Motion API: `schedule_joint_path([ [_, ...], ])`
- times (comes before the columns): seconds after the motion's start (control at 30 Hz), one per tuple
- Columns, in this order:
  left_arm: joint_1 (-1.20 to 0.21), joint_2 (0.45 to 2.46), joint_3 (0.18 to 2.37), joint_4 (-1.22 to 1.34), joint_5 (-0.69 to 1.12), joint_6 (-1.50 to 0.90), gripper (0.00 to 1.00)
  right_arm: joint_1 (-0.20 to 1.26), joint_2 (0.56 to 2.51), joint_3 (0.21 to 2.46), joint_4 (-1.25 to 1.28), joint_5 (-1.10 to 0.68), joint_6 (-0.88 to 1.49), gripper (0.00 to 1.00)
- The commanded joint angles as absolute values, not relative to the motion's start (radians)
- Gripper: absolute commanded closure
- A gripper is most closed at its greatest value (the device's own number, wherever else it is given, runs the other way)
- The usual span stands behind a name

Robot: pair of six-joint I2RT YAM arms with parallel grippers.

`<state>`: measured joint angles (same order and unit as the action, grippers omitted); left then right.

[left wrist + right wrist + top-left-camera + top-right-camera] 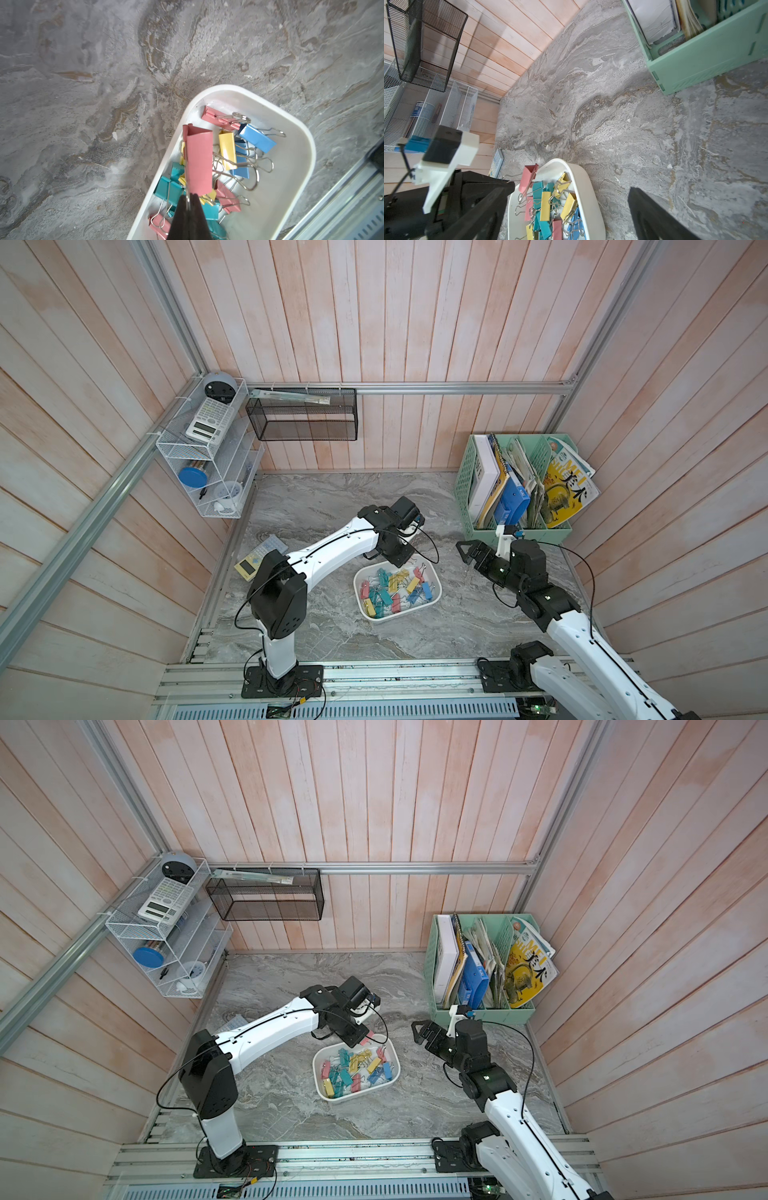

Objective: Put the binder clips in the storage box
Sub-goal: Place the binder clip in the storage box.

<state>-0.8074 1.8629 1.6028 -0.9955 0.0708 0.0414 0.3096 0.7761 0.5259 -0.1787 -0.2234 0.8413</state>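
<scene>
1. Box [291,166] already holds a pile of clips [395,591].
2. Right gripper [471,556] hovers beside the box, jaws wide apart and empty.
3. Left gripper [188,197] pinches a pink clip [199,160] by its wire handle, hanging over the box's rim. Released here, it may strike the rim and bounce out.
4. Yellow magazine [561,493] cover reads "MEI".

Around twenty binder clips [395,588], one storage box [280,187], one white calculator [210,419], one yellow-and-blue calculator [257,558]
</scene>
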Motion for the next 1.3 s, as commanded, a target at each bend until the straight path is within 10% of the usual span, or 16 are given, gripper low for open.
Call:
schedule_joint_path([
  [0.0, -0.811, 1.904, 1.650, -1.029, 0.060, 0.078, 1.00, 0.305, 0.771, 0.523, -0.166, -0.236, 0.846, 0.02],
  [0.3, -0.821, 1.962, 1.638, -0.983, 0.081, 0.072, 1.00, 0.304, 0.762, 0.499, -0.152, -0.237, 0.862, 0.02],
  [0.8, -0.841, 1.871, 1.558, -0.858, 0.075, 0.036, 0.65, 0.305, 0.741, 0.514, -0.193, -0.216, 0.834, 0.02],
  [1.27, -0.560, 1.082, 0.842, -0.204, -0.277, -0.241, 0.00, 0.299, 0.764, 0.550, -0.226, 0.231, 0.468, 0.02],
])
